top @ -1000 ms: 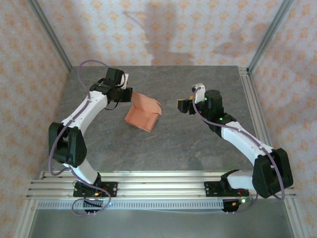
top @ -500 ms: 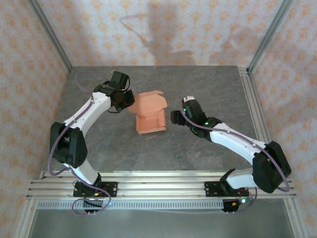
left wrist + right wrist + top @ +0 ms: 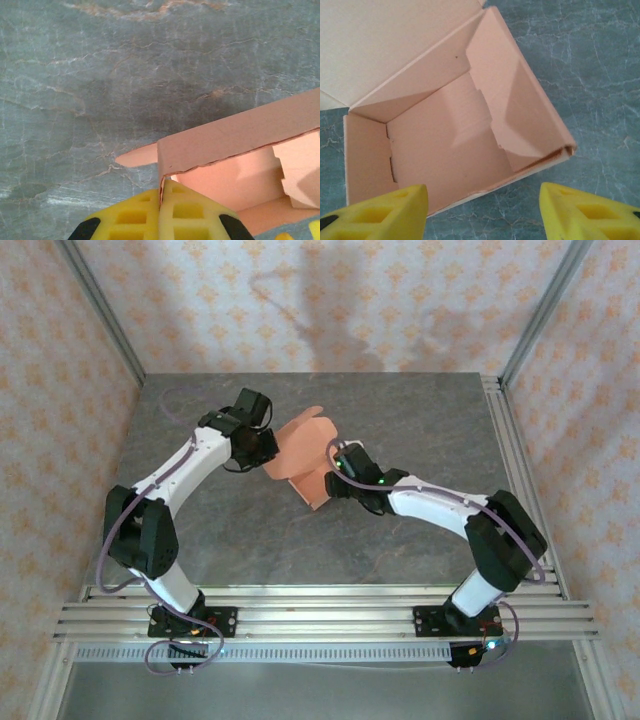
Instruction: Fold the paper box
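Paper box (image 3: 305, 455): near the middle of the surface (image 3: 430, 410), a little toward the far edge, between my two arms, with its open mouth turned toward the right arm.
Left fingers (image 3: 134, 216): pressed fully together on the edge of the raised lid, right at a corner. I read that as an anchor, so the box can't slide or spin while the other arm works.
Right fingers (image 3: 592, 212): spread wide and holding nothing, just short of the open mouth, one on each side of the near wall. It looks lined up to reach in or press a wall home.
Lid (image 3: 385, 45): held open behind the far wall, so closing is not yet done.
Contact below: I cannot tell whether the base sits flat or is tipped up.
Card: thin, matte, salmon-orange and unprinted, with crisp creases and a slightly ragged cut edge.
Inside: stepped locking tabs (image 3: 470, 112) lie against the floor and walls.
Surface finish: grey-green stone pattern with pale veins, smooth, so I expect light card to skate on it.
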You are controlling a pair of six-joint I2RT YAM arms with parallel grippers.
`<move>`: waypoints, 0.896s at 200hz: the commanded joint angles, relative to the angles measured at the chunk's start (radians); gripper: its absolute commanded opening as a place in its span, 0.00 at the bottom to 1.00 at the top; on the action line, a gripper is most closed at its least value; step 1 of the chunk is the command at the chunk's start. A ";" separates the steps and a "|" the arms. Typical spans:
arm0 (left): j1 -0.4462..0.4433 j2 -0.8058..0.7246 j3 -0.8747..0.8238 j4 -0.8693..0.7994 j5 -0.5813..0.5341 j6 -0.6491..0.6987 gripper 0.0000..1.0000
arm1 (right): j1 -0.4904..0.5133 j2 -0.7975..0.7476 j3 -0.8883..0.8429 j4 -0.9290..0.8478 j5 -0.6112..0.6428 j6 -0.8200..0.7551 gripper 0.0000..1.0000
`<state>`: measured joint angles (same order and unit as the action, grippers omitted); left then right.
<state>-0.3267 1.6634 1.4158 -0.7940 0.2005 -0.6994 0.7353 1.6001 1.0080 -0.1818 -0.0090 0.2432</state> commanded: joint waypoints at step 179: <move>-0.087 0.163 0.293 -0.294 -0.062 0.195 0.00 | -0.184 0.192 0.104 -0.019 -0.250 -0.252 0.24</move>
<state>-0.4000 1.8141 1.6711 -1.0424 0.1703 -0.5217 0.5552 1.7737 1.0740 -0.1886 -0.2417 0.0372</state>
